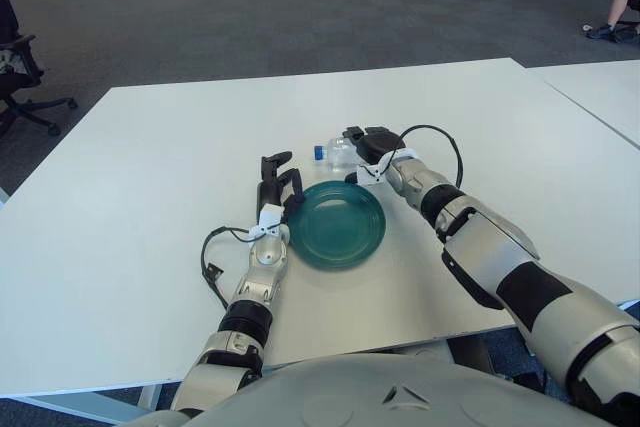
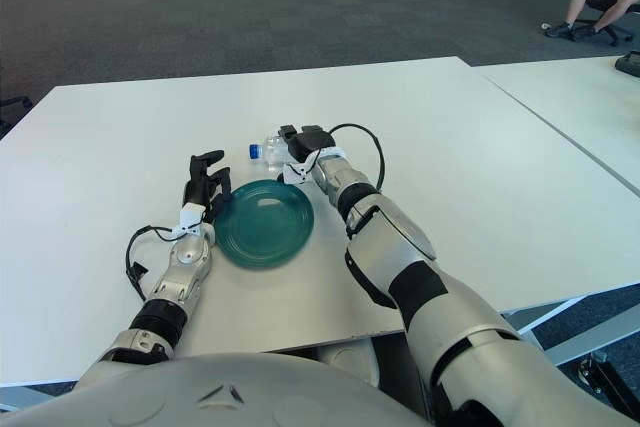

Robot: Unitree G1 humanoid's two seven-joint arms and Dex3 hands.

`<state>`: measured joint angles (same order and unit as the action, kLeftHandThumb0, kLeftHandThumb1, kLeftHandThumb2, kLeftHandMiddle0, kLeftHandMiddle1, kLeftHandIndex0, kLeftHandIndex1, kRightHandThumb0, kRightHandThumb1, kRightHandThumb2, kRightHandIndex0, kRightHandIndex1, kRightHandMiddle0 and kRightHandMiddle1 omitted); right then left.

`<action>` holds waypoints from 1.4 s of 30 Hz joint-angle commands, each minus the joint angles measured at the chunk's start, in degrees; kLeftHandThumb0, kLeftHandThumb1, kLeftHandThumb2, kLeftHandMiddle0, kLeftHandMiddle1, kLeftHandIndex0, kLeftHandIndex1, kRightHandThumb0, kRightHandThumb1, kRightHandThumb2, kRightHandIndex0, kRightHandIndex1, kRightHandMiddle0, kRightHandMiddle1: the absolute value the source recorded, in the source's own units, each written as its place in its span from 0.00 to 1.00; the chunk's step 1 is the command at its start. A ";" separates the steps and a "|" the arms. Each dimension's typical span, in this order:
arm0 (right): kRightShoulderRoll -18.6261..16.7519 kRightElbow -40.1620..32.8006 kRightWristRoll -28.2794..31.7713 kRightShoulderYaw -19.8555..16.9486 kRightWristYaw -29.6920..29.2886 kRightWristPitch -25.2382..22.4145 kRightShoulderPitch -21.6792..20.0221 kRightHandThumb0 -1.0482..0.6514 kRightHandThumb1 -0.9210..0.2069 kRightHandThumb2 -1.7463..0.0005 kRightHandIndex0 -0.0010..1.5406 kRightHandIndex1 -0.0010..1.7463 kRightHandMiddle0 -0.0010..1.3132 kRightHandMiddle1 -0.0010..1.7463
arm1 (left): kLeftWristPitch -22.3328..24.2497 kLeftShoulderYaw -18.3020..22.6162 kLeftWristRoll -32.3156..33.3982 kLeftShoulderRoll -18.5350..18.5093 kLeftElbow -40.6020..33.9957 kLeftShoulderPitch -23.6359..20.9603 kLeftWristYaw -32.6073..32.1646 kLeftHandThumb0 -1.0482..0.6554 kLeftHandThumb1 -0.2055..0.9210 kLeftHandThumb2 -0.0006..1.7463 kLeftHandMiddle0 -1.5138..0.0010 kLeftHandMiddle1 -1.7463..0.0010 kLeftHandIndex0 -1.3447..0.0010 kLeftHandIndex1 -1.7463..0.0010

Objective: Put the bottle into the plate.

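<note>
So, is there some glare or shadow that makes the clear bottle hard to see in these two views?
Left eye view: the clear plastic bottle with blue cap blends into the bright white table, partly hidden behind the right hand. Right eye view: the round green plate shows a soft sheen; the left hand casts only a faint shadow.

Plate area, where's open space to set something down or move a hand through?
The table is bare left of the left hand and right of the right hand. It is crowded where the bottle lies just behind the plate.
</note>
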<state>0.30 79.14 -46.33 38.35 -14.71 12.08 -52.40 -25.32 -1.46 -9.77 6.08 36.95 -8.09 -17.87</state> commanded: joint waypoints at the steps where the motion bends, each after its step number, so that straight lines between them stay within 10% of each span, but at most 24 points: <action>1: -0.42 0.80 -0.99 0.78 0.30 -0.16 1.26 0.18 0.00 0.71 0.21 0.02 0.00 0.36 | -0.27 -0.07 -0.17 0.00 0.80 0.75 -0.54 0.26 1.00 0.46 0.72 0.65 0.91 0.35; 42: -0.67 1.21 -3.34 5.15 -0.12 -0.67 2.72 0.22 0.00 0.73 0.22 0.01 0.00 0.38 | -0.52 -0.46 -1.24 0.28 -0.93 2.76 -3.10 0.26 1.00 0.45 0.72 0.62 0.91 0.35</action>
<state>-0.10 79.19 -48.82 42.97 -16.31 11.51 -51.90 -26.84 -2.18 -11.57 6.03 35.86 -6.46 -20.97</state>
